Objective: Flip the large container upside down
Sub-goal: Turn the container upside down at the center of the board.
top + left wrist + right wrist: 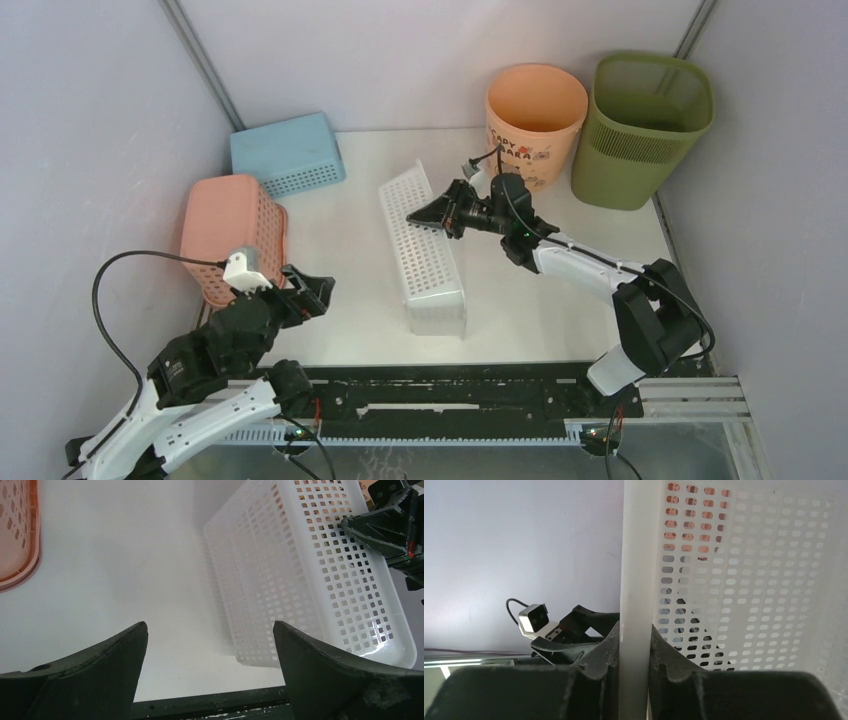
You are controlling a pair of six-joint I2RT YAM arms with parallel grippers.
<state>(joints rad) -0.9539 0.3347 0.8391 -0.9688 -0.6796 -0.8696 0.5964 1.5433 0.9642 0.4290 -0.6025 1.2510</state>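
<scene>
The large container [648,130] stands upright at the far right corner of the desk [350,262], its mouth facing up, its mesh band at the top and its solid base down. Neither arm touches it. Just beside it on the left, close enough that I cannot tell whether they touch, stands the peach bucket [535,120], also upright with its mouth up and print on its side.

In front of the bucket reaches the right pincer [425,214], clenched on the white basket [430,262]. The right wrist view shows its fingers [596,655] pressed against both faces of the basket's pale rim, with the perforated wall running off to the right. The basket sits near the middle of the desk, tipped up on one long side so that its perforated bottom faces left, towards the other arm.

The left pincer [312,293] hangs well above the near left part of the desk, released, its jaws spread wide with nothing between them, well apart from the white basket that it points at. Just behind it, at the left edge, lies the pink basket [232,232]. Beyond that, at the far left corner, lies the blue basket [288,152].
</scene>
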